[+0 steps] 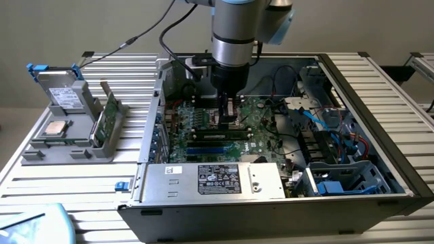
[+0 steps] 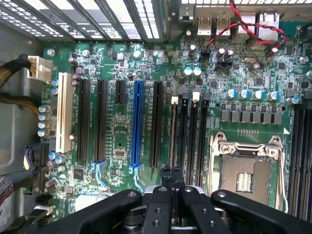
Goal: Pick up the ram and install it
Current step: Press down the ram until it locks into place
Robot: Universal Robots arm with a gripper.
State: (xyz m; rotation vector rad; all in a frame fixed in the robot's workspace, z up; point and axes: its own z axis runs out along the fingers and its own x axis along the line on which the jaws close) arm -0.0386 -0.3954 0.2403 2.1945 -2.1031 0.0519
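A plain grey wall backs a ribbed aluminium desk (image 1: 379, 76) carrying an open black computer case (image 1: 379, 198). Inside lies the big green motherboard (image 1: 203, 114), and the arm's black gripper (image 1: 229, 113) reaches down over its middle. In the wrist view the gripper (image 2: 173, 183) has its fingers (image 2: 167, 178) clenched together, with nothing visibly between them, their tips standing right at the end of a row of long black memory slots (image 2: 187, 134).

The ram, a long, narrow green circuit-board stick with dark chips (image 1: 220, 135), lies level across the motherboard just in front of the gripper in the exterior view. It appears to sit in a slot already, though from this angle I cannot tell whether it is pressed fully home. So the pick-up looks done and the insertion at least begun.

Toward the desk's far corner on the exterior view's left, a grey parts holder (image 1: 68, 137) stands close beside the case.
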